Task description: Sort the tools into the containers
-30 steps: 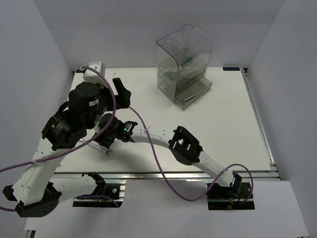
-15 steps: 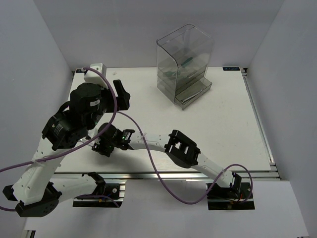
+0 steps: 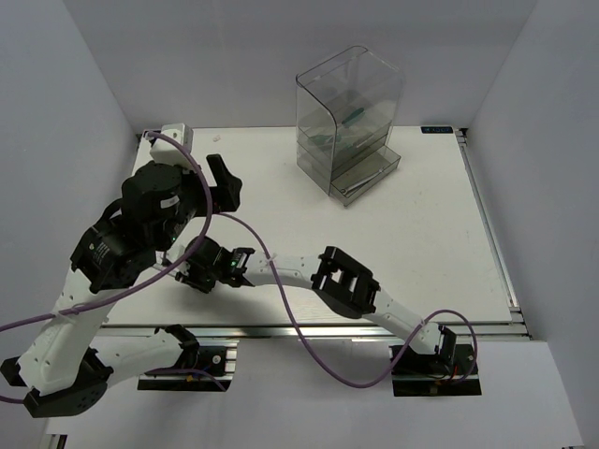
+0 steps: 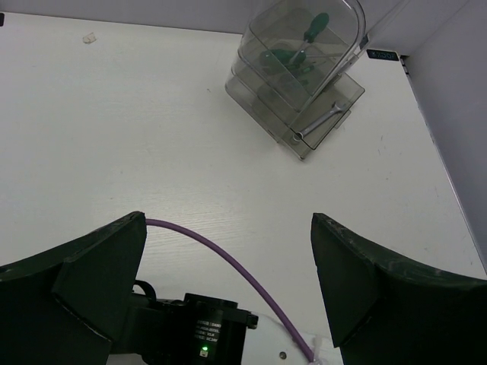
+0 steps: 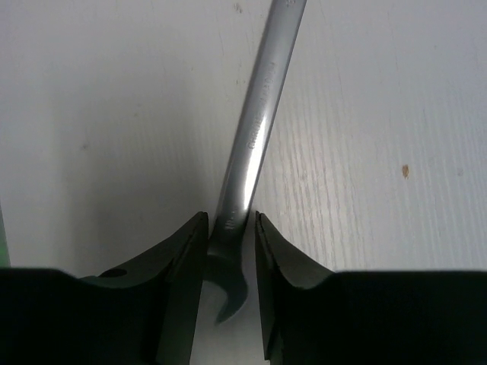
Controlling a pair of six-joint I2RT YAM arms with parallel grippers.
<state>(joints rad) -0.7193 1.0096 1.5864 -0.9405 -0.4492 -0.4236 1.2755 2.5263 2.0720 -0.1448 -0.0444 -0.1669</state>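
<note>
The white counter [image 3: 430, 224] sits between plain pale walls [image 3: 234, 56] on 3 sides. A silver metal rail [image 3: 489, 234] runs along its right edge, and another [image 3: 281, 329] along the near edge. A tiny white scrap [image 4: 90, 36] lies near the far left corner, and a small blue label [image 4: 380, 54] sits at the far right. 1 brown speck [image 5: 405, 170] marks the surface.

Robot lab: white table [image 3: 430, 243], plain white enclosure walls [image 3: 234, 56]

You run white links [image 3: 290, 266] with black joints [image 3: 346, 281]; a purple cable [image 4: 163, 224] trails each. The left gripper [image 4: 228, 220] has dark wedge fingers [image 4: 84, 281].
</note>
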